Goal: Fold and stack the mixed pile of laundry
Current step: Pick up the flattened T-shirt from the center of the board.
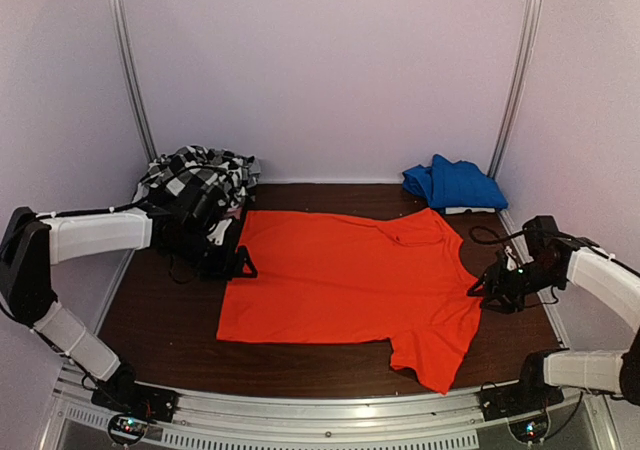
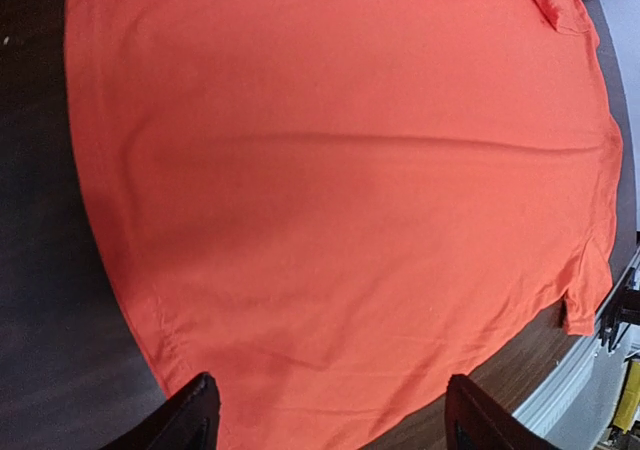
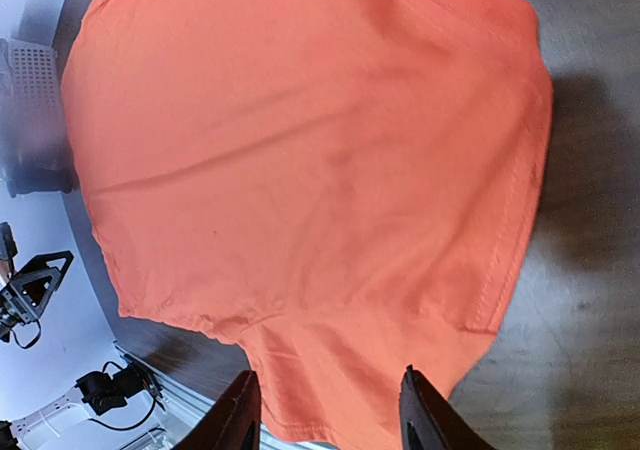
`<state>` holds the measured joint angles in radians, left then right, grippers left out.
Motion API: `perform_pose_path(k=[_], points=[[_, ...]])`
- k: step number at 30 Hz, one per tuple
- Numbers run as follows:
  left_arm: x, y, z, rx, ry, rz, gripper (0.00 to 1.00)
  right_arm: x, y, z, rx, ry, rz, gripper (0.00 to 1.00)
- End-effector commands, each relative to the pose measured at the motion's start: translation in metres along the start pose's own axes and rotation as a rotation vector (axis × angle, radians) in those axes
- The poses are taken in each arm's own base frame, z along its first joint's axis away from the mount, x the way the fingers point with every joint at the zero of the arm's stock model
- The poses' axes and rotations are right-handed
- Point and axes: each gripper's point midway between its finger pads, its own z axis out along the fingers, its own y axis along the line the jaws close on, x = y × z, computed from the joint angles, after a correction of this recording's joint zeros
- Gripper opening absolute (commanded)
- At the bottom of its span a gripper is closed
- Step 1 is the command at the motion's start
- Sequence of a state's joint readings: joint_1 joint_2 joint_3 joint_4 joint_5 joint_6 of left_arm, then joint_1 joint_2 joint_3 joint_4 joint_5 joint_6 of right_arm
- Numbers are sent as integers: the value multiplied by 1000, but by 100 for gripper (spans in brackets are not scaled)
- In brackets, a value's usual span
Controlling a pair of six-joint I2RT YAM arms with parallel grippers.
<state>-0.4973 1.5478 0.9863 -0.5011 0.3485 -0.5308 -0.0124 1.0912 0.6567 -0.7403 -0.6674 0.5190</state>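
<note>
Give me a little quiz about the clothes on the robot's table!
1. True or false: the bright orange-red cloth T-shirt lies crumpled in a ball.
2. Fill in: the black-and-white checked cloth heap sits in the far ____ corner of the dark brown table.
3. What colour is the cloth bundle in the far right corner? A) green B) blue C) yellow
Key: 1 false; 2 left; 3 B.

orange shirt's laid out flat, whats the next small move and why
The orange shirt lies spread flat. The left gripper is open at its hem edge and the right gripper is open at its sleeve end; neither holds cloth. So probably: lower both and pinch those edges to start a fold.
</note>
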Motion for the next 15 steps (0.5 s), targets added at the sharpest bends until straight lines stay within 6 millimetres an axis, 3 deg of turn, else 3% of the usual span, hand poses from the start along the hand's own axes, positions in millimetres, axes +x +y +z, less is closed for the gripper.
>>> perform_pose_path(k=[1,8,15], points=[[30,11,-7,-11,23,-99,79,36,-18,-14,67,29,86,47],[40,17,-10,-32,18,-151,79,99,-39,0,57,187,193,43],[47,26,-5,-69,36,-192,79,128,-37,21,68,276,170,43]])
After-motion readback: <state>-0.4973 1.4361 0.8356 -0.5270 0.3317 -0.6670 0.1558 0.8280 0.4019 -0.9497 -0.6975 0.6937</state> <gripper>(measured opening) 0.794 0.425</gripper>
